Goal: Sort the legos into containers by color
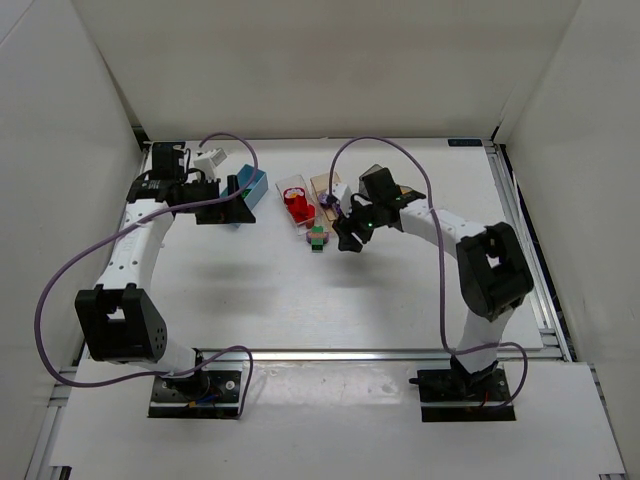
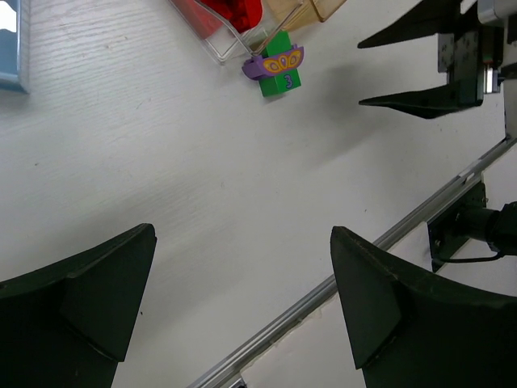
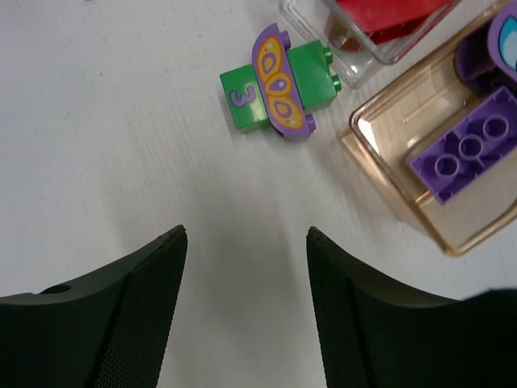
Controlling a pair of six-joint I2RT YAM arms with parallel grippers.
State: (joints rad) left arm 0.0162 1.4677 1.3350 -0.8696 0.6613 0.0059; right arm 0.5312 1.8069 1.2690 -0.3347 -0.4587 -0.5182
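It seems you are at the pick step: your right gripper [image 3: 246, 233], jaws half open and empty, hangs near the green brick [image 3: 317, 74] lying on the table [image 3: 121, 121] just beside the clear bin [image 3: 355, 52], so the next move calls for lowering and closing on it, while the left gripper [image 2: 242, 233] waits wide open, holding nothing.

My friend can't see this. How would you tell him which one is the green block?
Look at the far middle of the white table. Right beside the clear bin of red blocks, a green block lies on the bare table, outside every bin. It alone shows a purple 3, and a purple piece with yellow drops lies across it.
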